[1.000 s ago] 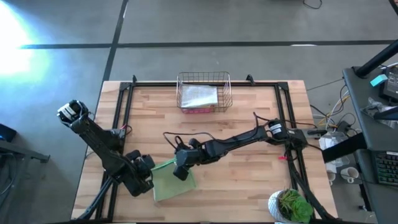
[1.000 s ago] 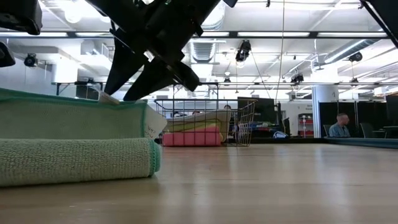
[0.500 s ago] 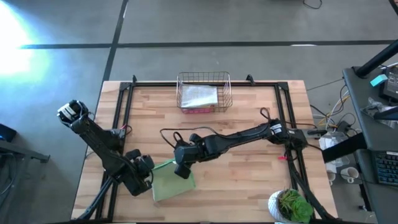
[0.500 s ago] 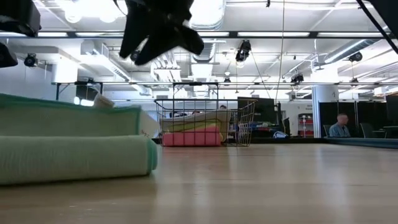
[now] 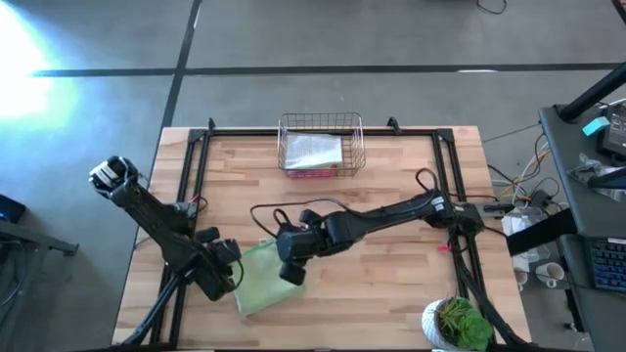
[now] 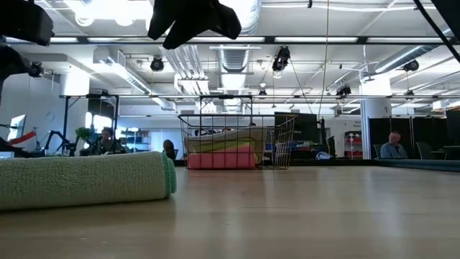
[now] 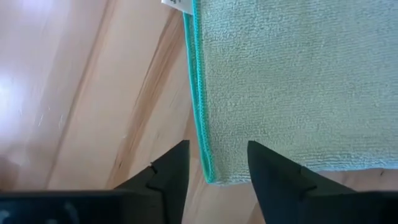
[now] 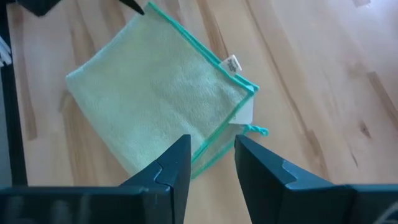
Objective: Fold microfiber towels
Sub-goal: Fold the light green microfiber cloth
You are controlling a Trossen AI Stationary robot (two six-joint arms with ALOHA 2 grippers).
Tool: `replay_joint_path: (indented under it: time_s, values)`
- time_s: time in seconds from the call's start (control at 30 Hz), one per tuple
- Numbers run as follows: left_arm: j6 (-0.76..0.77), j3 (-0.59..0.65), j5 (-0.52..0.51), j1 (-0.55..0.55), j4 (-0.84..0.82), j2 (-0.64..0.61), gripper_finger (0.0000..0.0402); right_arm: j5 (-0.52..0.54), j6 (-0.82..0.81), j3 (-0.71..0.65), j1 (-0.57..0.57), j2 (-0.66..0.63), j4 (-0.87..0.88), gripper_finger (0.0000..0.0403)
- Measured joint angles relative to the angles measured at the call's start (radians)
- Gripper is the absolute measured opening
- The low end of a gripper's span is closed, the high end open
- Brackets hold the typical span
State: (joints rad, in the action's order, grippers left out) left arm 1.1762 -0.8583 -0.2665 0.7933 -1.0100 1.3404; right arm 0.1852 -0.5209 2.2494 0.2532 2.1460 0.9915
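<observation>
A pale sage green microfiber towel point(image 5: 262, 286) lies folded flat on the wooden table point(image 5: 391, 284), near its front edge and left of centre. It also shows in the low view point(image 6: 86, 180). My left gripper point(image 7: 217, 171) is open at the towel's left side, and one teal-hemmed corner point(image 7: 208, 174) lies below the gap between its fingers. My right gripper point(image 8: 212, 165) is open and hangs above the towel's right side, clear of it point(image 6: 194, 18).
A copper wire basket point(image 5: 321, 145) at the far edge holds more towels, pink and yellow among them point(image 6: 223, 155). A potted plant point(image 5: 458, 325) stands at the near right corner. Bare wood stretches to the towel's right. People sit in the room behind point(image 6: 394, 146).
My left gripper has opened and let go of the towel's upper layer. That layer stood raised before and now lies flat on the lower one. My right gripper has gone up, away from the towel.
</observation>
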Motion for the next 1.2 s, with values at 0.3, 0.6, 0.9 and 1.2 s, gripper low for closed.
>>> replay_joint_path:
  time_s: [0.3, 0.6, 0.9, 1.2]
  values:
    - [-0.035, -0.076, 0.016, 0.003, -0.022, -0.063, 0.0150, 0.000, 0.010, 0.001, 0.014, 0.000, 0.114, 0.0114]
    - [0.123, -0.096, 0.120, 0.075, -0.025, -0.052, 0.0150, -0.001, 0.076, -0.014, 0.039, -0.001, 0.175, 0.0114]
    - [0.347, -0.092, 0.140, 0.163, -0.019, -0.042, 0.0150, -0.055, 0.192, -0.072, -0.038, -0.001, 0.091, 0.0114]
    - [0.373, -0.080, 0.168, 0.183, -0.020, -0.046, 0.0150, -0.350, 0.038, -0.244, -0.172, -0.001, -0.257, 0.0114]
